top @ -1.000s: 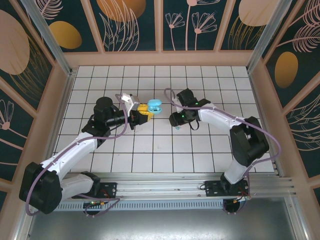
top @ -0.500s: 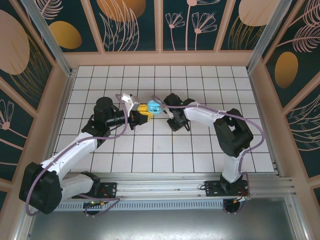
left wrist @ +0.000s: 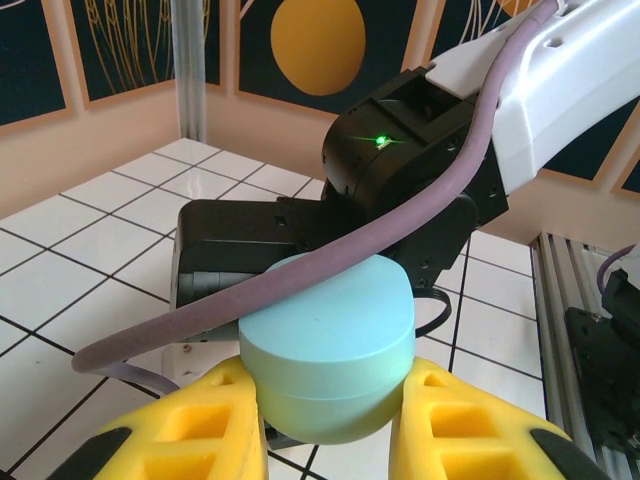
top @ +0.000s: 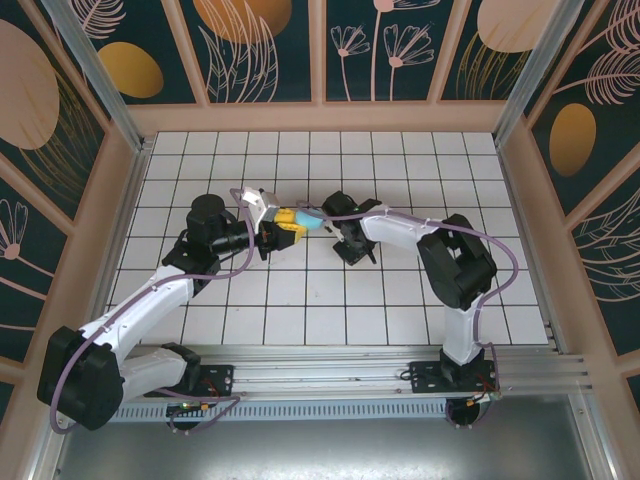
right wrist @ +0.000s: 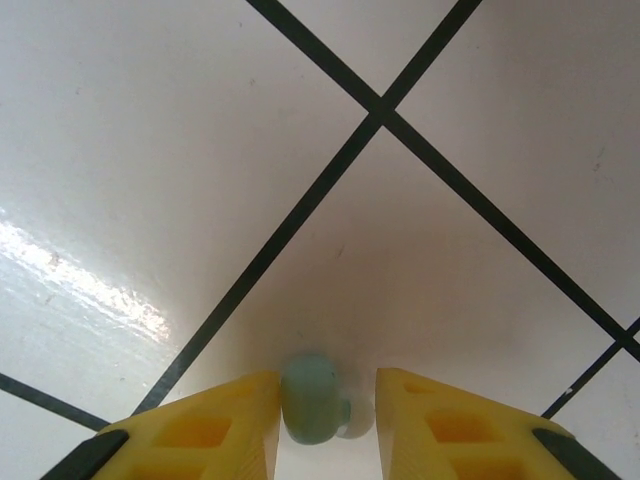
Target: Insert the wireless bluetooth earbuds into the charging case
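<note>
Tiled table [top: 400, 300], left claw [left wrist: 330, 405] clamped on teal case [left wrist: 330, 330], right claw [right wrist: 328, 388] apart astride earbud [right wrist: 308, 400], swung nearer.

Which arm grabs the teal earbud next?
Right. The right gripper straddles the teal earbud on the tile, jaws apart; the left gripper is shut on the blue case.

My left hand [left wrist: 328, 385] has bright yellow fingers [left wrist: 200, 430], and the case [left wrist: 330, 340] between them is plain teal-blue. My right hand [right wrist: 325, 392] has the same yellow, and the earbud [right wrist: 312, 400] there is a paler teal. The tabletop [right wrist: 150, 150] is glossy white, crossed by a black grid. My right arm [left wrist: 560, 80] is white and black, with a purple cable [left wrist: 300, 290] and a green light [left wrist: 380, 138]. The walls [top: 270, 50] are dark teal with orange discs and pink line-drawn leaves.
</note>
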Available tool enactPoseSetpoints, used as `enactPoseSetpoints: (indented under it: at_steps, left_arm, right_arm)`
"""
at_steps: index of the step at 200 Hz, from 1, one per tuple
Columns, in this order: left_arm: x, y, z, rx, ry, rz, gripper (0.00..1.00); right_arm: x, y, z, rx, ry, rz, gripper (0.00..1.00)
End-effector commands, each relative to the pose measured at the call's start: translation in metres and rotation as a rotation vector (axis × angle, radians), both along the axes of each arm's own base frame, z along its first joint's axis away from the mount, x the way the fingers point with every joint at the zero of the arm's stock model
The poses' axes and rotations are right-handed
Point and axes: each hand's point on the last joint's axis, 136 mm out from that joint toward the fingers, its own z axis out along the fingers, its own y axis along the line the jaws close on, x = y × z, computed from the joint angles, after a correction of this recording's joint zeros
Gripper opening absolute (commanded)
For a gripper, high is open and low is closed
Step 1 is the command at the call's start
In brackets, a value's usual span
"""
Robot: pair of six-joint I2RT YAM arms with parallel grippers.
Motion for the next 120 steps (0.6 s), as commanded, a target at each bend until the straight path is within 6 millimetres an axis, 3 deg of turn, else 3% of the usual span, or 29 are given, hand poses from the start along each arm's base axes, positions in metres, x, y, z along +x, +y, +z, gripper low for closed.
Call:
enactPoseSetpoints:
  at_steps: [1,69,120]
  left_arm:
    - [-0.003,0.0,0.008,-0.011,-0.042,-0.01,0.0]
    - [-0.003,0.0,0.01,-0.011,-0.045,-0.013,0.0]
    - [-0.004,0.002,0.01,-0.007,-0.051,-0.003,0.0]
  right_arm:
    - [-0.003,-0.003,-0.004,-0.047,0.022,0.026,0.29]
    - [-0.008,0.003,-0.008,0.025,0.072,0.009,0.17]
    - [0.003,0.002,0.028,0.277,0.086,-0.132,0.13]
